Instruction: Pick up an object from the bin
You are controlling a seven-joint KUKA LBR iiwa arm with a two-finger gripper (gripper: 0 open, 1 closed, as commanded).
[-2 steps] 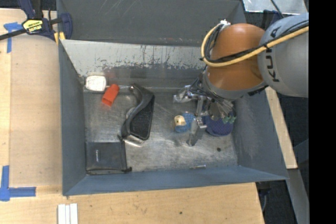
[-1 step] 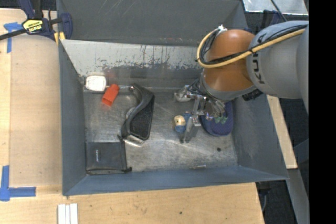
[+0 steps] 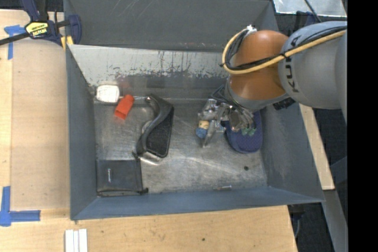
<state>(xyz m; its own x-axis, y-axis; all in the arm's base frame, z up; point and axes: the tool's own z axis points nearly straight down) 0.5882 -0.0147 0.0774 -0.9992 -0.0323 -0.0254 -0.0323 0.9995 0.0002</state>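
Gripper (image 3: 209, 127) low over the floor of the bin (image 3: 171, 23), right of centre.
Nearest, a flat black box (image 3: 120, 176) lies matte in the front left corner. Behind it is a curved black pad (image 3: 157, 128) with a shiny metal edge. To the right, a dark blue domed thing (image 3: 244, 140) sits on scuffed grey metal, partly under the gripper; whether that is parted or closed cannot be told. Farthest are a red block (image 3: 123, 107) and a white rounded piece (image 3: 107, 93).

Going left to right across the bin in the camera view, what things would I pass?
First the small white rounded block → orange-red plastic block → black curved handle-shaped tool → end effector → dark blue round object.
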